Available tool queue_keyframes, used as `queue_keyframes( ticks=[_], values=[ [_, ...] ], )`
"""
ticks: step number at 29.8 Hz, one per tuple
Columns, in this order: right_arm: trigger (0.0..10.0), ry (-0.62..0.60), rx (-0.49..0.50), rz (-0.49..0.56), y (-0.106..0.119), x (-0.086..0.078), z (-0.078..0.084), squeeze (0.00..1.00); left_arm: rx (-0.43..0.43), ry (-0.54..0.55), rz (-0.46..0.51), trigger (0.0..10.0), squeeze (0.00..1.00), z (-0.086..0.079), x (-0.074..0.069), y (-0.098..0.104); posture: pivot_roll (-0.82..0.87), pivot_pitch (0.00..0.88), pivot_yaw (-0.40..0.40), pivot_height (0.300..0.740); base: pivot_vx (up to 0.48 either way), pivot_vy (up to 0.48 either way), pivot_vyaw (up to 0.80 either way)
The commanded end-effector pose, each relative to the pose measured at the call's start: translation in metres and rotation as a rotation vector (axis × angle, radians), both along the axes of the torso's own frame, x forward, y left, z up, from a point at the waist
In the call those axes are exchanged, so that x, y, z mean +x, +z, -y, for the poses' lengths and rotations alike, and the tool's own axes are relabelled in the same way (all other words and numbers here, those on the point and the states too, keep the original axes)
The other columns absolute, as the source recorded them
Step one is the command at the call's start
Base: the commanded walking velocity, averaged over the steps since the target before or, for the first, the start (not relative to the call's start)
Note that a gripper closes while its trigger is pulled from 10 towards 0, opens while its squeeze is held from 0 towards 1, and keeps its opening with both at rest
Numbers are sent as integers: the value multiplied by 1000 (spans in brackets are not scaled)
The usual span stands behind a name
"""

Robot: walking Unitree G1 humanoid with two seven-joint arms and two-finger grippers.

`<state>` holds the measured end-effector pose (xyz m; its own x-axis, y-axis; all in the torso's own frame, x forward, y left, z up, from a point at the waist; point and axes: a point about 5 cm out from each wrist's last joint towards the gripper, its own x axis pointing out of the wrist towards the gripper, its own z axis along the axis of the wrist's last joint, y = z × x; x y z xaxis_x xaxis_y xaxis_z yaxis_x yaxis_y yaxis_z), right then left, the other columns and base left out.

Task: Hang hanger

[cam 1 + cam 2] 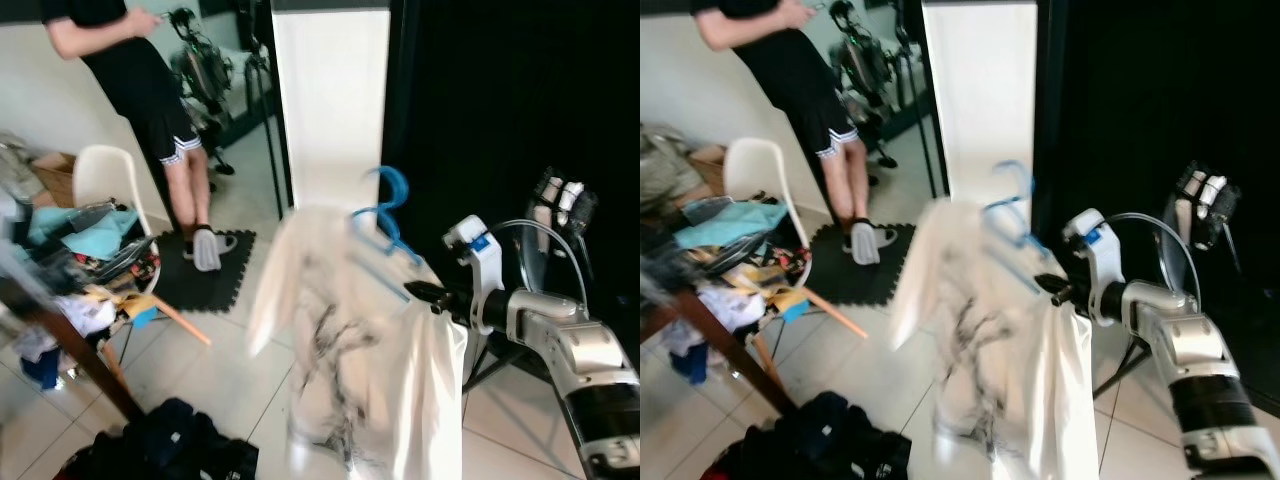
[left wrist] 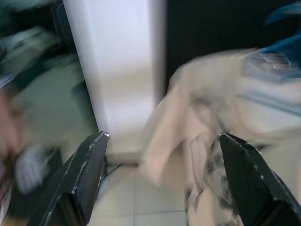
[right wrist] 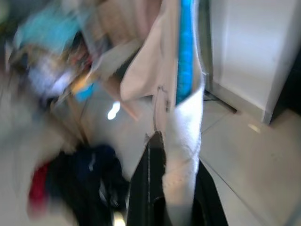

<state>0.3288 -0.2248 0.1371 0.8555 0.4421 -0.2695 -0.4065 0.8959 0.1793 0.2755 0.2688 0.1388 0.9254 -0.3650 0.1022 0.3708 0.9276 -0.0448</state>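
Right pincer (image 1: 425,293) clamped on the white garment (image 1: 350,350) and the blue hanger (image 1: 385,225) inside it, held up in mid-air before a black curtain (image 1: 500,110) and a white pillar (image 1: 330,100). Hanger hook pointing up, close to the pillar's lower edge. Left pincer (image 2: 162,181) spread open, empty, facing the same garment and pillar. To the left, a white chair (image 1: 105,180) piled with clothes, a dark heap of clothes (image 1: 170,445) on the tiled floor, a person (image 1: 150,90) standing on a black mat (image 1: 205,270).
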Motion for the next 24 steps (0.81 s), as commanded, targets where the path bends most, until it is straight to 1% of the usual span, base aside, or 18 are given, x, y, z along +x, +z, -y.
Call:
queue_keyframes(
  ticks=[1, 2, 3, 5, 6, 7, 8, 9, 10, 12, 14, 16, 17, 18, 19, 20, 22, 24],
  values=[
    [10000, -205, 78, 1, -15, -6, 13, 0, 2, 117, -117, 10000, 0, 19, -9, -36, -104, 0, 42, 736, 0, 0, -694],
    [10000, -205, 78, 1, -15, -6, 13, 0, 2, 117, -117, 10000, 0, 19, -9, -36, -104, 0, 42, 736, 0, 0, -694],
    [10000, -307, 137, -7, -24, -14, 17, 0, -37, 172, -153, 10000, 0, 35, -20, -54, -107, 0, 36, 736, 0, 0, -788],
    [10000, -307, 137, -7, -24, -14, 17, 0, -37, 172, -153, 10000, 0, 35, -20, -54, -107, 0, 36, 736, 0, 0, -788],
    [10000, -375, 168, -4, -29, -24, 19, 0, -98, 219, -168, 10000, 0, 45, -29, -62, -101, 0, 27, 736, 0, 0, -788],
    [10000, -375, 168, -4, -29, -24, 19, 0, -98, 219, -168, 10000, 0, 45, -29, -62, -101, 0, 27, 736, 0, 0, -788],
    [10000, -422, 144, -5, -32, -34, 20, 0, -125, 249, -169, 10000, 0, 48, -34, -63, -104, 0, 23, 736, 0, 0, -788],
    [10000, -452, 110, -7, -34, -41, 20, 0, -129, 262, -164, 10000, 0, 49, -36, -61, -104, 0, 20, 736, 0, 0, -788],
    [10000, -452, 110, -7, -34, -41, 20, 0, -129, 262, -164, 10000, 0, 49, -36, -61, -104, 0, 20, 736, 0, 0, -788],
    [10000, -496, 22, -5, -33, -49, 19, 0, -99, 264, -154, 10000, 0, 48, -35, -54, -106, 0, 20, 736, 0, 0, -788],
    [10000, -559, -39, 13, -31, -55, 17, 0, -74, 250, -129, 10000, 0, 60, -36, -47, -120, 0, 19, 736, 0, 0, -788],
    [10000, -596, -68, 33, -30, -60, 13, 0, -72, 238, -114, 10000, 0, 74, -39, -41, -129, 0, 22, 736, 0, 0, -788],
    [10000, -596, -68, 33, -30, -60, 13, 0, -72, 238, -114, 10000, 0, 74, -39, -41, -129, 0, 22, 736, 0, 0, -788],
    [10000, -620, -65, 43, -29, -67, 7, 0, -85, 219, -111, 10000, 0, 89, -43, -38, -136, 0, 24, 736, 0, 0, -788],
    [10000, -633, -55, 45, -28, -70, 4, 0, -92, 211, -111, 10000, 0, 96, -44, -37, -137, 0, 25, 736, 0, 0, -788],
    [10000, -633, -55, 45, -28, -70, 4, 0, -92, 211, -111, 10000, 0, 96, -44, -37, -137, 0, 25, 736, 0, 0, -788],
    [10000, -641, -37, 49, -28, -75, -3, 0, -101, 181, -131, 10000, 0, 107, -47, -38, -140, 0, 27, 736, 0, 0, -788],
    [10000, -617, -43, 68, -25, -81, -17, 0, -111, 193, -131, 10000, 0, 111, -49, -37, -140, 0, 32, 736, 0, 0, -788]
  ],
)
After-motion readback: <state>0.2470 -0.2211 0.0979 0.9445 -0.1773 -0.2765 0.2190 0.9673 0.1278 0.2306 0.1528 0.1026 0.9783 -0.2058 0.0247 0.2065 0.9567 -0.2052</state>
